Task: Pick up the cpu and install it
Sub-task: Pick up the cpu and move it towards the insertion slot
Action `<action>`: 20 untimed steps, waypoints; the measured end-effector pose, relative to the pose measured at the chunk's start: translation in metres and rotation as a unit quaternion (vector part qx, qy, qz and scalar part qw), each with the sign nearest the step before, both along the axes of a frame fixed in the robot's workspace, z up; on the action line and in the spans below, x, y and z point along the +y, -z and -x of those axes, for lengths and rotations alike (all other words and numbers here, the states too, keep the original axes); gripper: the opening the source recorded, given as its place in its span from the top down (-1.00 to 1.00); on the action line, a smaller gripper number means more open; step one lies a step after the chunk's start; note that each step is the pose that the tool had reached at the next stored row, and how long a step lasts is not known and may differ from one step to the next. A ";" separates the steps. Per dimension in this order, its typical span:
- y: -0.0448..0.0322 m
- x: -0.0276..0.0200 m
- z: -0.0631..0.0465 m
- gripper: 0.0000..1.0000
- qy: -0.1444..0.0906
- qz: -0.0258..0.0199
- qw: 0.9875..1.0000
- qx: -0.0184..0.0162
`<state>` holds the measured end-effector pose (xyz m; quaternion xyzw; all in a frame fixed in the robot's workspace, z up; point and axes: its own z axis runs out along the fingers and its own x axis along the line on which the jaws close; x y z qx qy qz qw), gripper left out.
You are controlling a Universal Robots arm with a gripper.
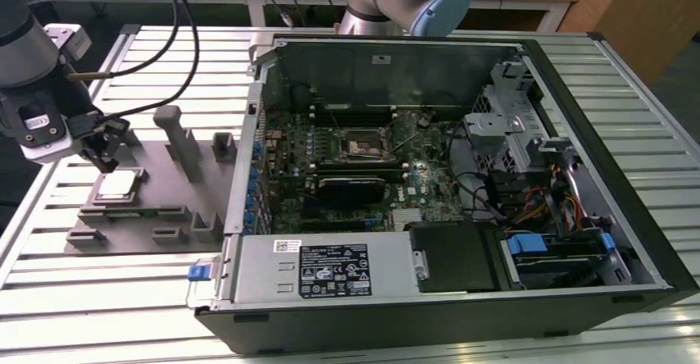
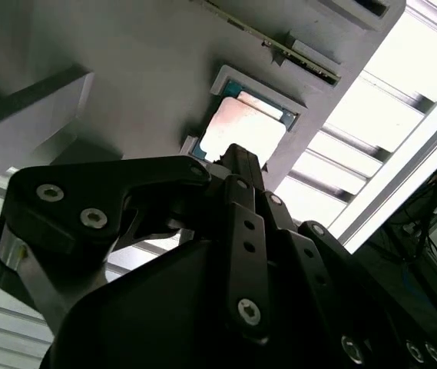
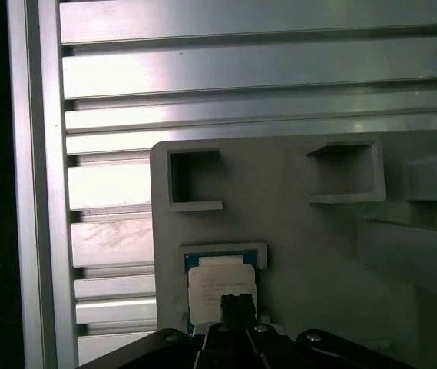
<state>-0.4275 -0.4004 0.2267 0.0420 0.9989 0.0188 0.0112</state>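
Pincer [image 2: 236, 156], tips pressed together, hangs over the flat, square, pale-silver, blue-rimmed cpu [image 2: 246, 127].

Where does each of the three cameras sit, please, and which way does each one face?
Exterior view: off the arm, looking down on the slatted table, open computer case and fixture tray; the arm and gripper hang over the cpu.
Second wrist view: behind the gripper, looking along it at the cpu in its tray recess.
First wrist view: by the gripper, facing down on cpu, tray and table slats.
Shared: both wrist views show gripper, cpu and tray.
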 end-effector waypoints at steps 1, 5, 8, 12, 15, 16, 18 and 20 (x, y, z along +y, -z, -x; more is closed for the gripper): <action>0.0008 -0.0009 0.000 0.79 0.000 0.000 1.000 0.000; 0.0045 -0.0035 0.000 0.79 0.000 0.000 1.000 0.000; 0.0075 -0.0042 0.000 0.79 0.000 0.000 1.000 0.000; 0.0127 -0.0048 0.000 0.79 0.000 0.000 1.000 0.000; 0.0161 -0.0052 0.000 0.79 0.000 0.000 1.000 0.001; 0.0170 -0.0053 0.000 0.79 0.000 0.000 1.000 0.001; 0.0179 -0.0054 0.000 0.79 0.000 0.000 1.000 0.001; 0.0179 -0.0054 0.000 0.79 0.000 0.000 1.000 0.001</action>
